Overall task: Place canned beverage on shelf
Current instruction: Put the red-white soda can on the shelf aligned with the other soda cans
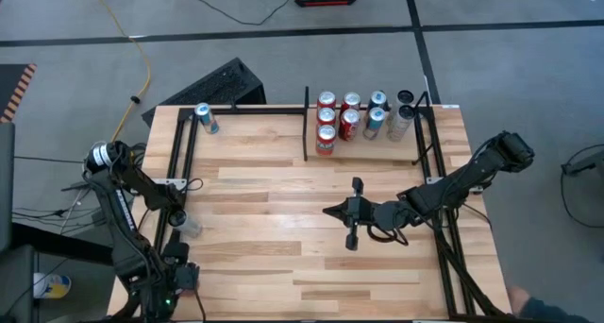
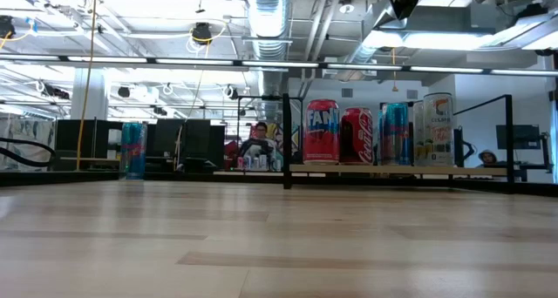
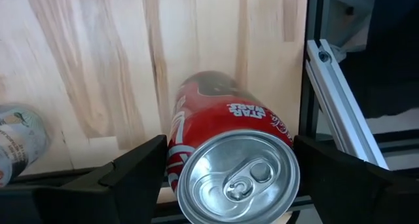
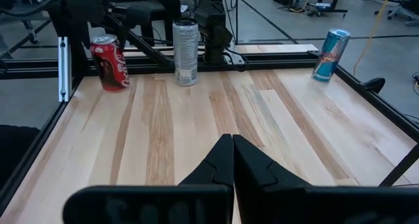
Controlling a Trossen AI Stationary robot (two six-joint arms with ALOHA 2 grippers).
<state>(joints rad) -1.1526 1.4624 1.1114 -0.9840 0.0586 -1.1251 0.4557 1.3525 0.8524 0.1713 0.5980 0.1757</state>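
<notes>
A red cola can (image 3: pixel 229 152) stands upright near the table's left edge, between the fingers of my left gripper (image 3: pixel 230 160), which is still open around it; the right wrist view shows the same can (image 4: pixel 110 63) under the dark arm. In the high view the left gripper (image 1: pixel 176 269) hides the can. The shelf (image 1: pixel 377 149), a wood bay at the far right, holds several cans (image 1: pixel 351 115). My right gripper (image 1: pixel 330 212) hangs shut over the table's middle, holding nothing. My left gripper has the red can's upper wall (image 3: pixel 171 160) between its two fingers, one on each side just below the lid. The fingers come from above, pointing steeply down. The can stands upright on the wood, not yet held.
A tall silver can (image 4: pixel 186 52) stands upright close beside the red one. A blue can (image 1: pixel 206 118) stands at the far left corner. Black frame tubes (image 1: pixel 181 162) run along the table's edges, and a divider bar (image 1: pixel 306 125) bounds the shelf. The table's middle is bare wood.
</notes>
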